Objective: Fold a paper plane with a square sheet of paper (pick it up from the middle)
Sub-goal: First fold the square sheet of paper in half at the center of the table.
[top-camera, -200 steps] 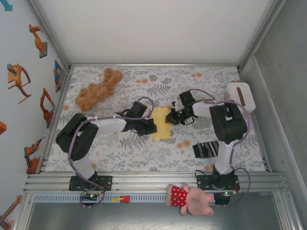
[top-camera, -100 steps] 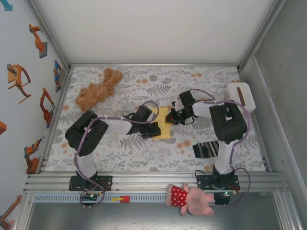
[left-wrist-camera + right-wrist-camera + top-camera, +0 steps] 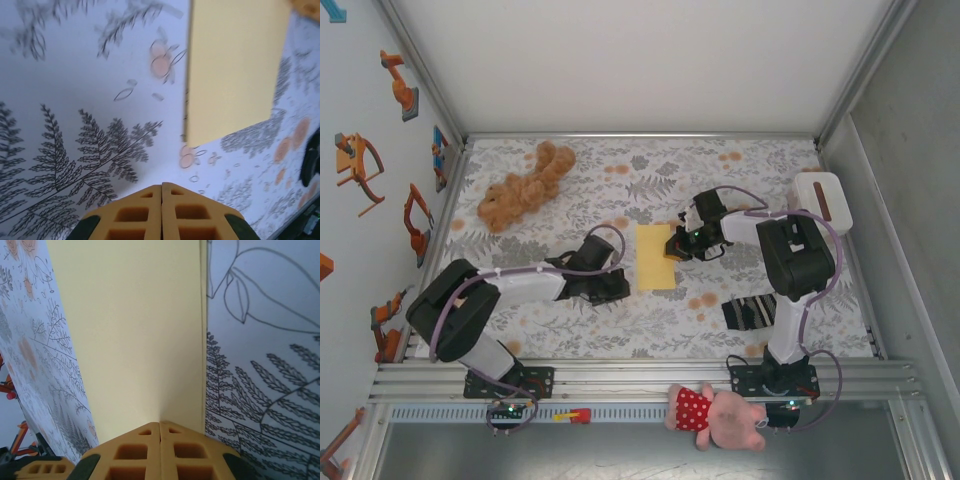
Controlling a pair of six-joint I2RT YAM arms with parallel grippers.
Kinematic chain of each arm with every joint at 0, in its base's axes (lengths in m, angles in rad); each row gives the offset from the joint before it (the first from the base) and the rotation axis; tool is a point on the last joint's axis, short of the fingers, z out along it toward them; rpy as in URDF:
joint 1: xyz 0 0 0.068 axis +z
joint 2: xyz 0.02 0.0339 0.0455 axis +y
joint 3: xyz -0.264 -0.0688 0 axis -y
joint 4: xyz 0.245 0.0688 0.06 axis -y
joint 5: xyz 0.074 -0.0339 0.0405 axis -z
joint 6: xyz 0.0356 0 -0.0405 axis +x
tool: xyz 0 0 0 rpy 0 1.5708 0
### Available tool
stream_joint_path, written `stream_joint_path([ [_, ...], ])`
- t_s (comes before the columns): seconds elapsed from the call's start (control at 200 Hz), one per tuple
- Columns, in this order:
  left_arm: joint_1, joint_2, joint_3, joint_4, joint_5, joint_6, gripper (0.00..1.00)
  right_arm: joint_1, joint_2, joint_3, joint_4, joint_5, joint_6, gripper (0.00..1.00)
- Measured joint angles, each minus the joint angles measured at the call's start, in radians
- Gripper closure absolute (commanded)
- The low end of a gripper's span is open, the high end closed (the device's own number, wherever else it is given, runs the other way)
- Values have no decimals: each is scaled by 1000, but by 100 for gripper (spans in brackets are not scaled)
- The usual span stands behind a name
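Observation:
The pale-yellow sheet of paper [image 3: 655, 257] lies flat mid-table as an upright rectangle, apparently folded double, with a layered edge along its right side [image 3: 135, 330]. My right gripper [image 3: 673, 247] is shut, its tips [image 3: 160, 423] resting on the sheet near that right edge; nothing shows between the jaws. My left gripper [image 3: 620, 286] is shut too and sits low over the patterned cloth, just left of the sheet's near-left corner and apart from it. In the left wrist view the paper [image 3: 235, 65] is ahead and to the right of the closed gripper [image 3: 161, 186].
A brown teddy [image 3: 525, 188] lies at the back left. A white box with a brown slot [image 3: 823, 200] stands at the right edge, and a striped sock [image 3: 748, 312] lies near the right arm. A pink doll in a red dress [image 3: 718, 416] rests on the front rail.
My left gripper slid right onto the sheet's near-left part, then pulled back left and nearer, off the paper. The right gripper and the sheet have stayed put.

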Motion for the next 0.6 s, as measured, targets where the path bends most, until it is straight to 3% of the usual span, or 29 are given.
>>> stream_joint_path([
  [0.23, 42, -14, 68, 69, -42, -13, 82, 50, 30, 76, -11, 63, 77, 100],
  [0.601, 83, 192, 167, 166, 31, -33, 85, 70, 39, 124, -29, 146, 108, 100],
])
